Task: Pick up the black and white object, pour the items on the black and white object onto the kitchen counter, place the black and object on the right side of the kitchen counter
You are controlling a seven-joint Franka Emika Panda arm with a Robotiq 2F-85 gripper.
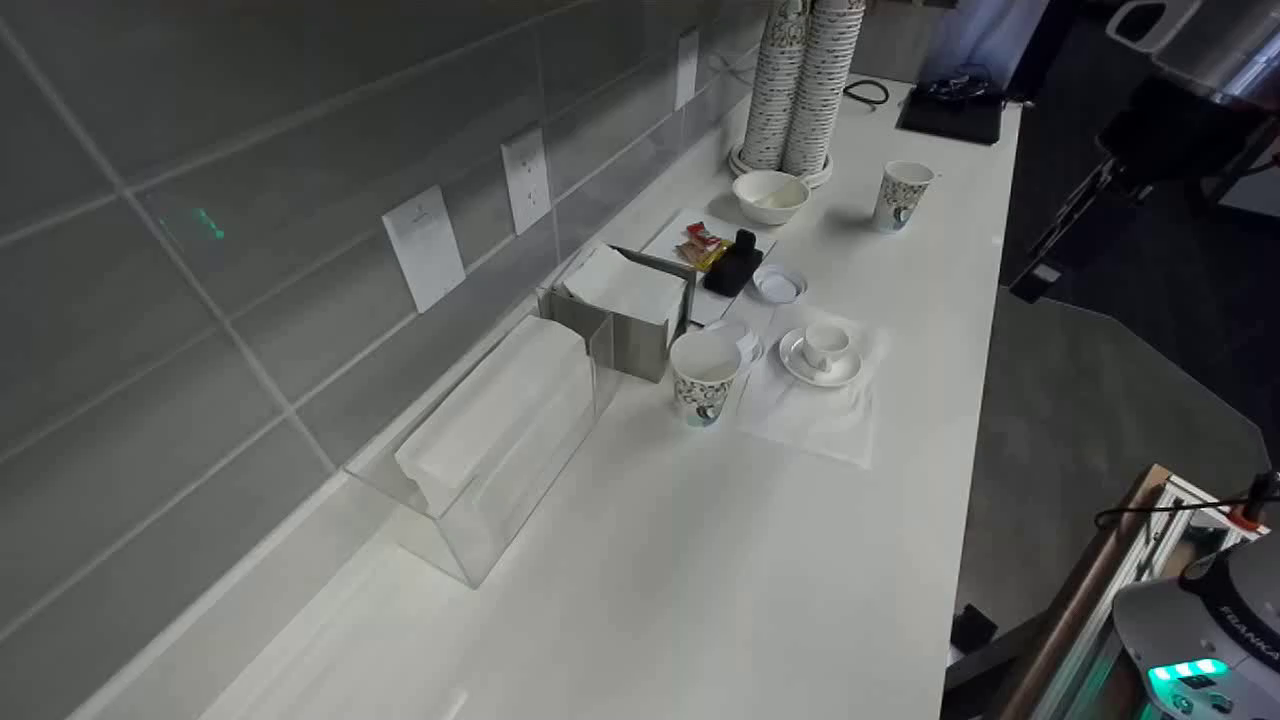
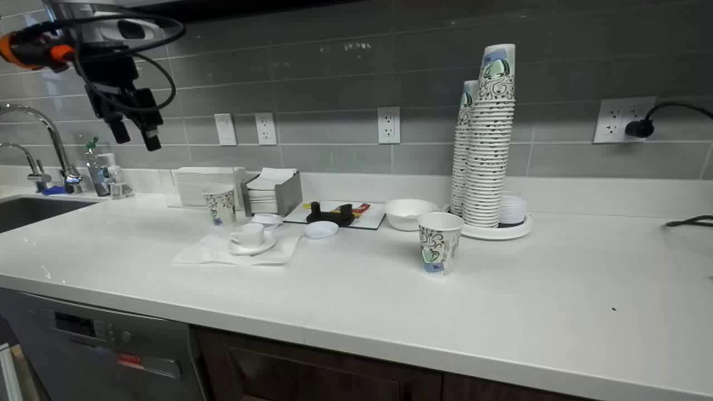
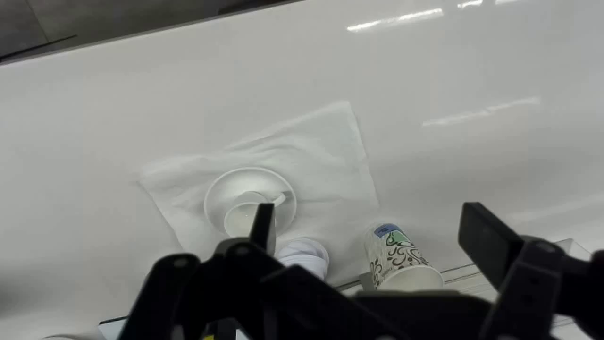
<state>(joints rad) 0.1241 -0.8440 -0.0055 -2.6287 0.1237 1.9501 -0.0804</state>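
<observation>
In the wrist view the gripper (image 3: pixel 373 231) was spread wide, with nothing held between its two fingers (image 3: pixel 488 238), so the task looked unstarted: the pick-up, the pour and the setting down at the right side all seemed left to do. Below those fingers showed one paper cup (image 3: pixel 401 255), and one white mug (image 3: pixel 240 219) on one saucer (image 3: pixel 219 191), the mug partly covered by a finger. In an exterior view the gripper hung high up and well apart from the one black and white object (image 2: pixel 330 219), as I judged the low black stand to be; it sat lower than the gripper and away toward the two cup stacks (image 2: pixel 490 161), on one white board (image 2: pixel 374 217) with a dark edge. The sentence might instead have meant that board. Below the gripper and outward from it on the kitchen counter (image 2: pixel 356 295) there were two loose paper cups (image 2: pixel 439 245), one grey napkin box (image 2: pixel 289 197), one white bowl (image 2: pixel 409 214) and at least two round white lids (image 2: pixel 321 229). In an exterior view the items (image 1: pixel 703 250), red and yellow packets, lay lower than the gripper and well apart from it, on the board just beside the black stand and not yet poured; I made out at least two, but their overlap hid the exact number. Only one finger was clear there.
</observation>
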